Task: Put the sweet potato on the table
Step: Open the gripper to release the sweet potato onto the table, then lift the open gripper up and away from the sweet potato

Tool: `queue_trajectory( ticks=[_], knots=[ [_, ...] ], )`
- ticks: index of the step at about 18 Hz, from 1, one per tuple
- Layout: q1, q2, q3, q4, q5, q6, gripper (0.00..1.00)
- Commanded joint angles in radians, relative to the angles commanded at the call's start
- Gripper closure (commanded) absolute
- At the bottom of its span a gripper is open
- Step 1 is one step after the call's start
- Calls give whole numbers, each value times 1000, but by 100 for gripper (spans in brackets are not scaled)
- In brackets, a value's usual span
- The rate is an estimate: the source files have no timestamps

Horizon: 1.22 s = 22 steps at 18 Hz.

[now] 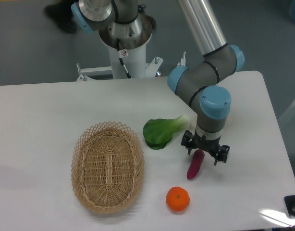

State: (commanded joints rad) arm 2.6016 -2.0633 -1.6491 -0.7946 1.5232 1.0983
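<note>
Fixed cam, single view: sweet potato (195, 164) lies on white table (42, 125), lower right of centre, just above the orange (178, 199). Gripper (205, 153) sits over its upper end, jaws spread, released. Placement looks done; only arm retreat left, I judge. Potato's top end partly hidden by gripper; can't tell if fingers touch it.

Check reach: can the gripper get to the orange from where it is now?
Probably yes. The gripper is open just above the sweet potato, and the orange sits close by on the table, in front and a bit left. Nothing lies over it; the sweet potato is in the path.
</note>
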Motion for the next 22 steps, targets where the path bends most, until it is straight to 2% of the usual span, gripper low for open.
queue_trajectory(
  ticks=[4,8,10,14,16,17,22],
  knots=[
    [0,28,67,-5,21,5,0],
    [37,109,75,-21,43,34,0],
    [66,147,87,-81,44,128,0],
    [133,193,141,-274,44,323,0],
    [170,209,170,-349,43,394,0],
    [185,212,178,-368,43,429,0],
    [232,216,181,-376,37,512,0]
  ],
)
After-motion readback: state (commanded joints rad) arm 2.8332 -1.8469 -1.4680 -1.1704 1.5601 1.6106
